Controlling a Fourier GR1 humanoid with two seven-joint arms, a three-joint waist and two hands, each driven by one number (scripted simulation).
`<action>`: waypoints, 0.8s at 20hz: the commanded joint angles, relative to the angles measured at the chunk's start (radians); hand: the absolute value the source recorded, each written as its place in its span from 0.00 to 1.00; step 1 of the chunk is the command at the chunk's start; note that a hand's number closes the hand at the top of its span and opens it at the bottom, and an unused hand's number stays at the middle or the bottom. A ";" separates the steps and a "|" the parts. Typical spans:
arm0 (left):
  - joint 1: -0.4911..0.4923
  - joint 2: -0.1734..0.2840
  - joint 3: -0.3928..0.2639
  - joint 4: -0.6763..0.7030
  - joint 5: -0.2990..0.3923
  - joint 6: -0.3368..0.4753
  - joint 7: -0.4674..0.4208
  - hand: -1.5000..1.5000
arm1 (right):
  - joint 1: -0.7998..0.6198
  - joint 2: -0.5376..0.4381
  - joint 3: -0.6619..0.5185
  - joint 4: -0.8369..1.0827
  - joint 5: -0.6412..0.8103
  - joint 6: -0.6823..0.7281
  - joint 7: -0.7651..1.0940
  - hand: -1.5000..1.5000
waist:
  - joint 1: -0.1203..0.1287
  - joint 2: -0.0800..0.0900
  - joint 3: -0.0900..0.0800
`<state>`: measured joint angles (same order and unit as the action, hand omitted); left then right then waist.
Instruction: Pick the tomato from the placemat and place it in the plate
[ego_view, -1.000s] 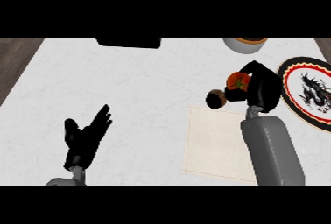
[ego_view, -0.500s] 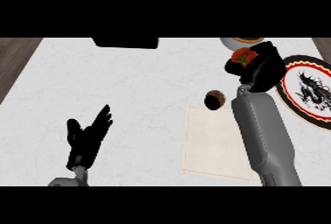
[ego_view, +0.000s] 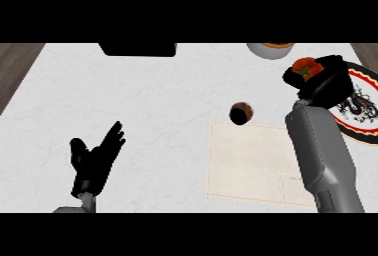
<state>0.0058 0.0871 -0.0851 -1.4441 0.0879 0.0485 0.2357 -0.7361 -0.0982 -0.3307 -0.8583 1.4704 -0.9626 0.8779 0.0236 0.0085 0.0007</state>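
Note:
My right hand (ego_view: 325, 82) is curled round the red tomato (ego_view: 303, 68), which shows at its far side with a green stem. Hand and tomato hang at the left rim of the round plate (ego_view: 363, 120), white with a red and black border and a dark figure in its middle. The pale placemat (ego_view: 251, 165) lies nearer me, left of my right forearm, with nothing on it. My left hand (ego_view: 94, 162) rests open at the lower left, fingers up.
A dark brown round object (ego_view: 242, 113) lies on the counter just beyond the placemat's far left corner. A black item (ego_view: 139, 49) sits at the counter's far edge, and a light bowl (ego_view: 270, 49) stands at the far right.
My right hand has carried the tomato up off the placemat's far edge and to the right, reaching the plate's left rim. The left hand has stayed still.

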 joint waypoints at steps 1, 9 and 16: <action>0.018 0.003 0.002 0.013 -0.015 0.003 -0.031 0.50 | 0.025 -0.098 -0.072 0.072 -0.022 -0.173 -0.011 1.00 | -0.003 0.001 0.001; 0.037 0.018 0.032 0.032 0.024 -0.041 -0.055 0.50 | 0.017 -0.311 -0.116 0.217 -0.390 -0.183 -0.317 1.00 | -0.004 0.000 0.002; -0.006 -0.017 -0.002 0.027 -0.011 -0.008 -0.028 0.50 | 0.043 -0.411 -0.165 0.313 -0.645 -0.186 -0.588 1.00 | 0.010 0.009 0.005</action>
<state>0.0095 0.0745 -0.0855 -1.4344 0.0823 0.0423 0.2172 -0.7098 -0.4509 -0.4730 -0.5689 0.9611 -1.1551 0.4213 0.0318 0.0152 0.0048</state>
